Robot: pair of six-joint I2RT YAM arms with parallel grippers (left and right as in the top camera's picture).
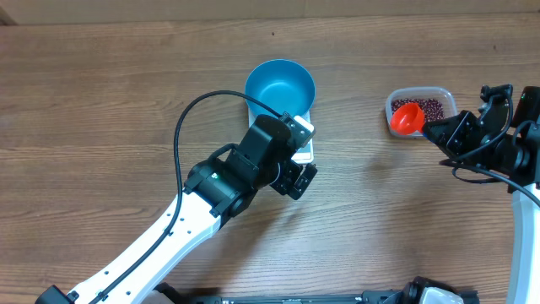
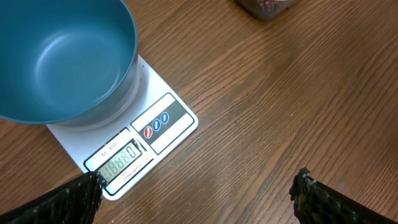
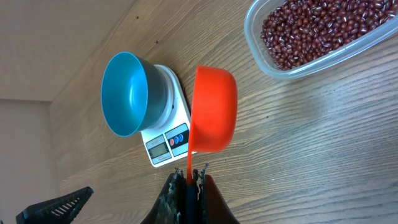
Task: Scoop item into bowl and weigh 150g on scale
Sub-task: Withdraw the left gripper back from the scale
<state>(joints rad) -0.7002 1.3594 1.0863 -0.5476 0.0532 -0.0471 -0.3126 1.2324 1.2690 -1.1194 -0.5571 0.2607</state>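
Observation:
The blue bowl (image 1: 279,84) (image 2: 56,56) (image 3: 127,93) stands empty on the white scale (image 1: 305,154) (image 2: 155,127) (image 3: 168,140), whose display shows digits. My left gripper (image 1: 301,176) (image 2: 198,180) hangs open just in front of the scale's display edge. It holds nothing, and one fingertip (image 2: 92,183) is at the scale's corner. The red-brown beans (image 1: 431,107) (image 3: 317,28) fill a clear tub (image 1: 447,100) (image 3: 258,53) at the right. My right gripper (image 1: 440,131) (image 3: 188,177) is shut on the handle of a red scoop (image 1: 408,118) (image 3: 214,109), which hovers at the tub's left edge and looks empty.
The left arm's black cable (image 1: 190,118) loops over the table left of the bowl. Bare wooden tabletop (image 1: 101,101) (image 2: 298,93) surrounds the scale and tub. The table's far edge (image 1: 270,7) runs along the top of the overhead view.

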